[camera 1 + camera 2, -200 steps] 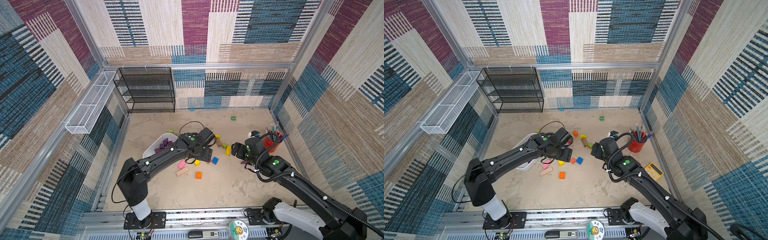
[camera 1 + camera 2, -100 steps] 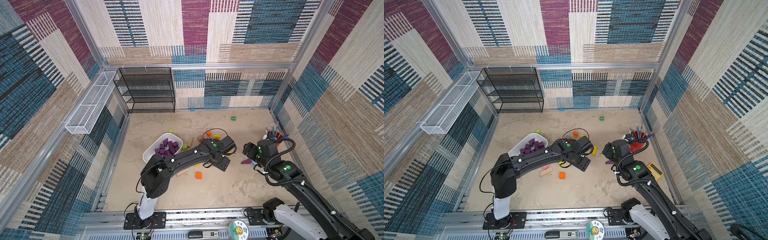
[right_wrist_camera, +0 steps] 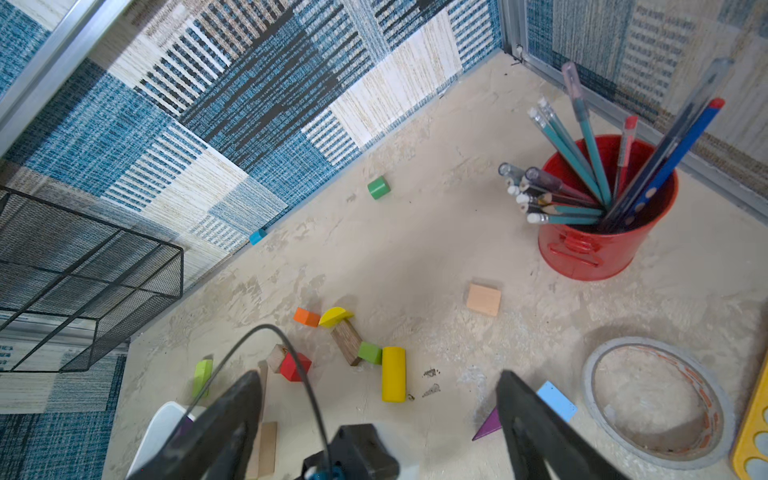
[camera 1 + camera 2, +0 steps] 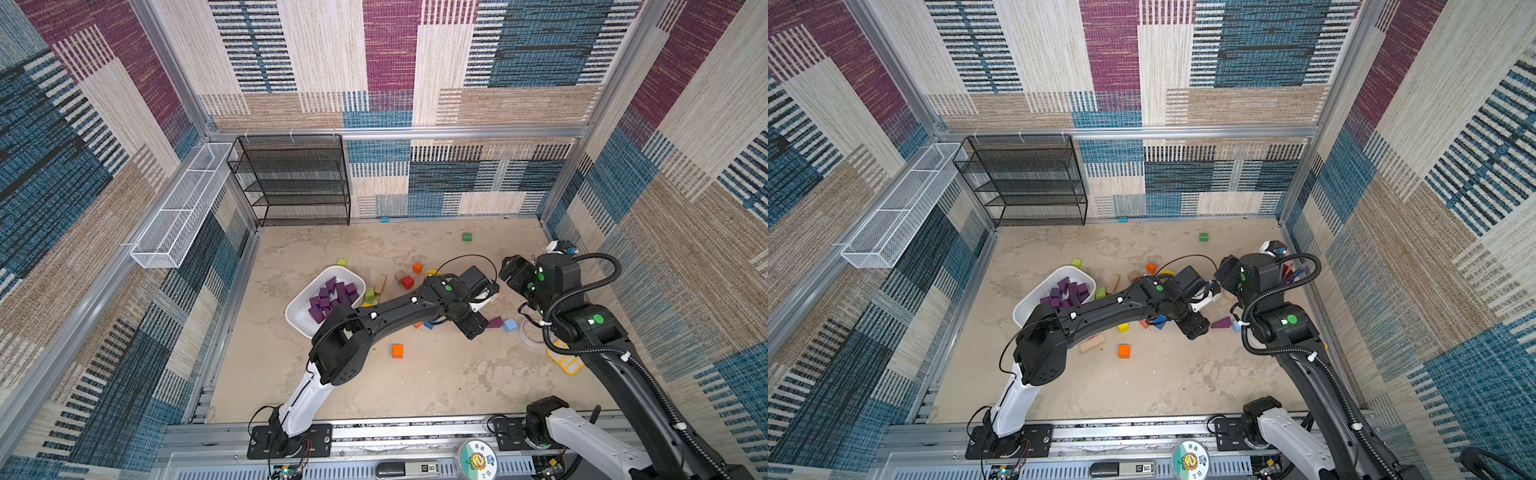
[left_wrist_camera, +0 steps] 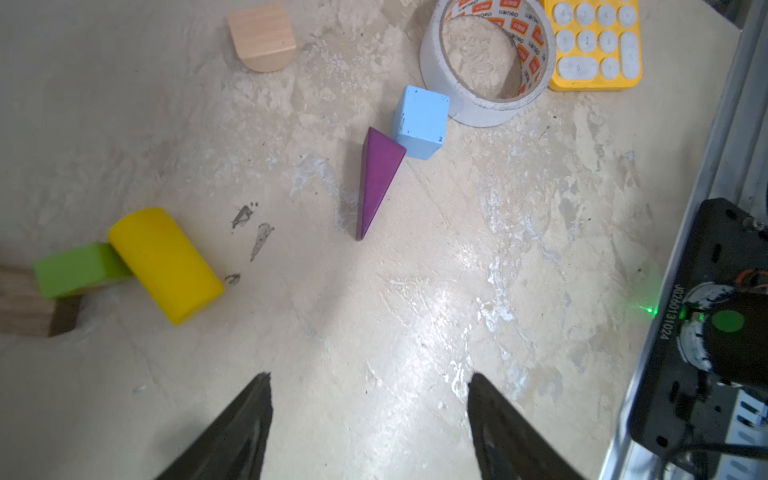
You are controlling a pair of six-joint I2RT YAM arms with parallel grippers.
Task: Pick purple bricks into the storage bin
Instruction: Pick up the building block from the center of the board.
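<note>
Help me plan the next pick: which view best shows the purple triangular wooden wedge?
The left wrist view: the purple triangular wooden wedge lies whole and sharp. In both top views it is tiny. In the right wrist view a finger of the right gripper hides part of it.

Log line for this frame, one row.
stage: pre-grasp | left jaws: open, empty, short of purple wedge | right jaws: open, empty | purple wedge: beside light-blue cube | storage bin: holds purple bricks

Purple wedge (image 4: 1222,322) loose — L gripper (image 4: 1198,328) still above and short of it.
</note>
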